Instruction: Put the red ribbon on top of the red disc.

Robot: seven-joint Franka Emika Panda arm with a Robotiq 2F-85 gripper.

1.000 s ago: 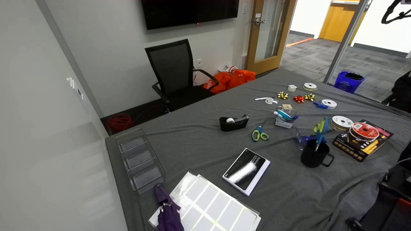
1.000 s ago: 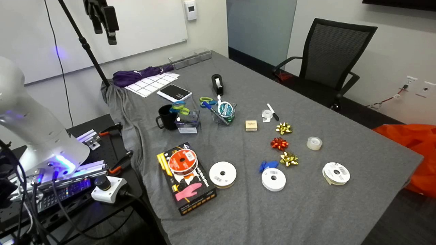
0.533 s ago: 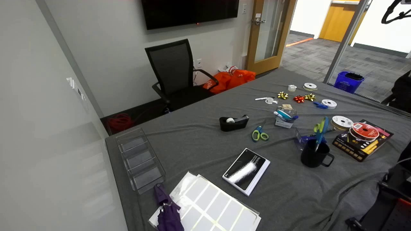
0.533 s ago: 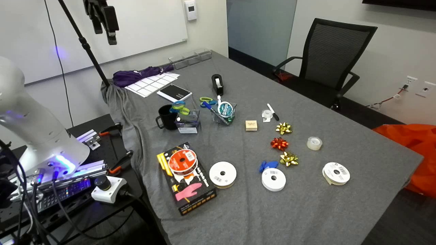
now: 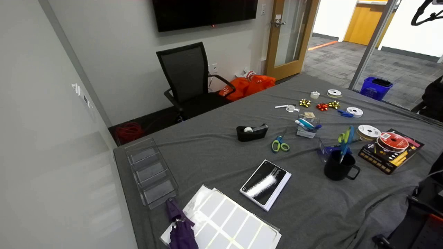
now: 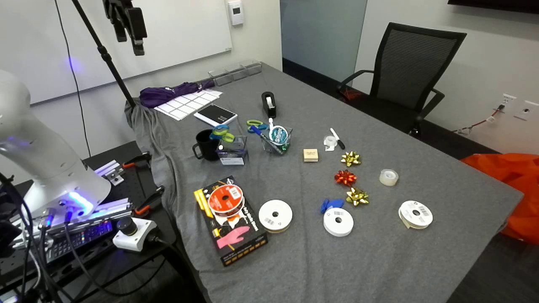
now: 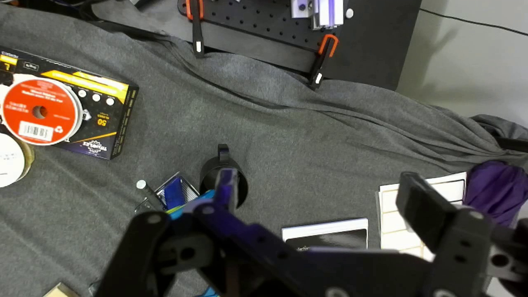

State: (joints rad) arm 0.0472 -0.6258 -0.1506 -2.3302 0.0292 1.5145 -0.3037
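Currently the red ribbon (image 6: 345,178), a shiny bow, lies on the bench (image 6: 379,265) between two gold bows (image 6: 350,159), well apart from the red disc (image 6: 222,205). The red disc rests flat on a box (image 6: 233,237), and a white disc (image 6: 273,222) lies just beside that box. Two more white discs (image 6: 338,227) lie farther along the bench, one with a blue bow (image 6: 332,205) just beside it. In the wrist view the gripper (image 7: 317,185) has its jaws spread wide apart; in an exterior view they hang high above the bench, pointing down. A mug (image 5: 337,167) holds scissors (image 5: 344,147), handles up, a notebook (image 5: 265,183) lies near it, and an umbrella (image 5: 181,230) lies along one edge of the labels (image 5: 228,221).
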